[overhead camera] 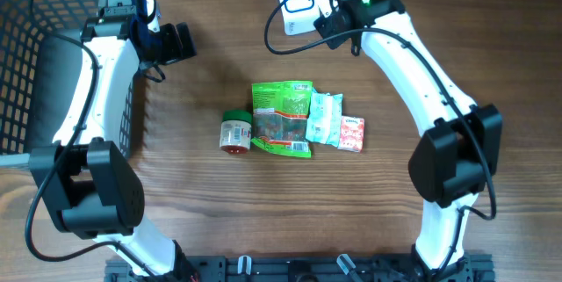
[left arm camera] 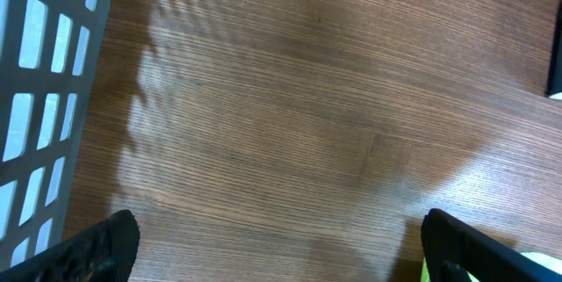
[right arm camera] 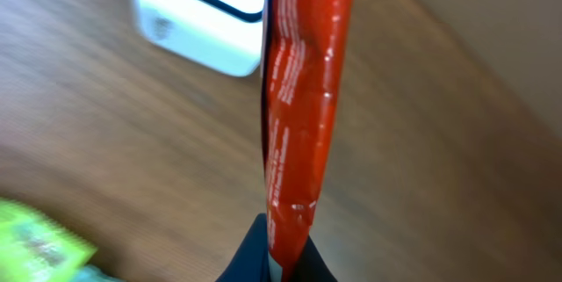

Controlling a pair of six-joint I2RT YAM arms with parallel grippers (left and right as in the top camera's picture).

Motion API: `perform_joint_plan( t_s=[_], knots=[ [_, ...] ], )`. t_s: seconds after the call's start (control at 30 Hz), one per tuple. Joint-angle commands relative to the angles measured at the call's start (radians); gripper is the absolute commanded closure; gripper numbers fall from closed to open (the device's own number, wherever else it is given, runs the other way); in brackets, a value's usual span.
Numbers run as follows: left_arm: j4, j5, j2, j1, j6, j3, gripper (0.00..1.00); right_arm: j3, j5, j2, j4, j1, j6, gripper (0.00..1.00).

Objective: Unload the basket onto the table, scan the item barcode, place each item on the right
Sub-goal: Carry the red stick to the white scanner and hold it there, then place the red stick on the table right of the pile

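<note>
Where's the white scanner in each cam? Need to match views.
Overhead: white scanner, top centre.
Left wrist: not clearly in it.
Right wrist: white scanner top left, behind the red packet.
Shared landmark: green packet, table centre overhead, bottom left in right wrist.

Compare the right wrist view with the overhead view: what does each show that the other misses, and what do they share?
Only the right wrist view plainly shows the red packet, pinched edge-on in the shut right gripper, with its white print visible. Only the overhead view shows the basket, the open left gripper, the jar and the pink packet. Both show the white scanner, the green packet and the wooden table.
</note>
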Motion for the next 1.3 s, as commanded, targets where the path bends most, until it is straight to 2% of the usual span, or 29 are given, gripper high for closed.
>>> perform_joint_plan(
  t_s=[0.0,0.27,0.37,0.67,0.73,0.83,0.97,1.07,1.13,1.27],
  knots=[
    [0.0,-0.006,-0.015,0.003,-0.009,0.01,0.0,0.015,0.267,0.078,0.061,0.002,-0.136,0.96],
    [0.0,-0.006,-0.015,0.003,-0.009,0.01,0.0,0.015,0.35,0.214,0.239,0.047,-0.296,0.96],
    [0.0,-0.006,-0.015,0.003,-0.009,0.01,0.0,0.013,0.351,0.238,0.253,0.047,-0.296,0.96],
    [0.0,-0.006,-0.015,0.003,-0.009,0.01,0.0,0.009,0.359,0.295,0.309,0.048,-0.234,0.96],
    [0.0,-0.006,-0.015,0.003,-0.009,0.01,0.0,0.01,0.405,0.257,0.289,0.048,-0.123,0.96],
    [0.0,-0.006,-0.015,0.003,-0.009,0.01,0.0,0.01,0.213,0.115,0.176,0.034,-0.007,0.96],
    [0.0,-0.006,-0.015,0.003,-0.009,0.01,0.0,0.009,-0.134,-0.148,-0.181,-0.087,0.303,0.96],
    [0.0,-0.006,-0.015,0.003,-0.009,0.01,0.0,0.002,-0.425,-0.193,-0.42,-0.275,0.324,0.96],
    [0.0,-0.006,-0.015,0.003,-0.009,0.01,0.0,-0.09,-0.505,-0.191,-0.458,-0.388,0.332,0.96],
    [0.0,-0.006,-0.015,0.003,-0.009,0.01,0.0,-0.448,-0.49,-0.191,-0.276,-0.539,0.358,0.96]
  ],
)
